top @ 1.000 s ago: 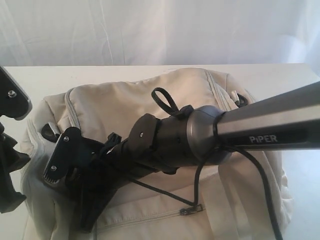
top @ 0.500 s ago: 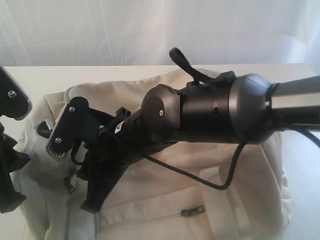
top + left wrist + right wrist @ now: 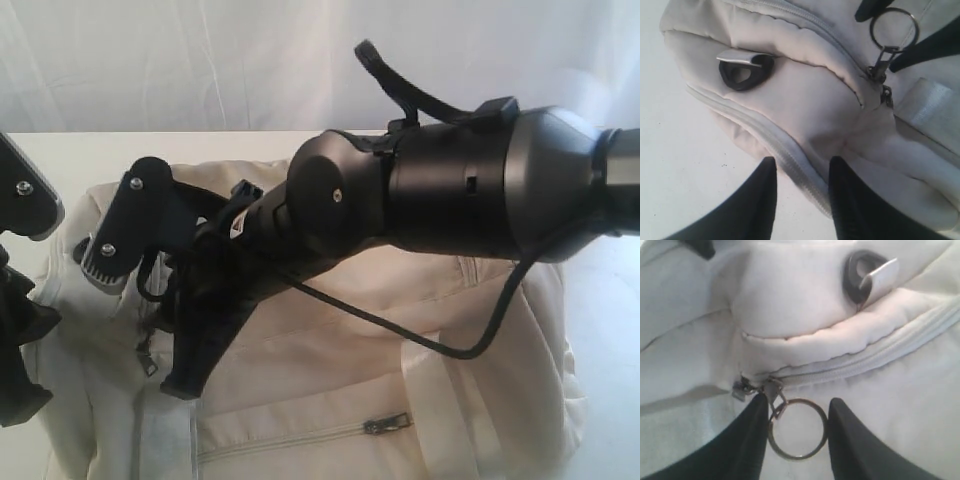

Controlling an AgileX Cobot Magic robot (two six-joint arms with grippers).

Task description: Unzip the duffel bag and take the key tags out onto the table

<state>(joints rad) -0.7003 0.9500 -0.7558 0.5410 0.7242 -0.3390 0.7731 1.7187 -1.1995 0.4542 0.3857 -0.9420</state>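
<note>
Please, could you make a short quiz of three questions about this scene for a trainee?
1. True or false: the key tags lie out on the table.
2. What sits between the fingers of the right gripper? A) a strap B) the zipper ring C) a buckle
3. Fill in: the left gripper, beside the end of the duffel bag, stands ____.
Key: 1 false; 2 B; 3 open.

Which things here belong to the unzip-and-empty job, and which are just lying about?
Part of the job:
- duffel bag
- zip-pull ring, between the fingers of the right gripper
- left gripper, at the bag's end
- table
- the key tags are not in view

Just there:
- black strap ring on the bag's end
- side pocket zip
- white curtain
</note>
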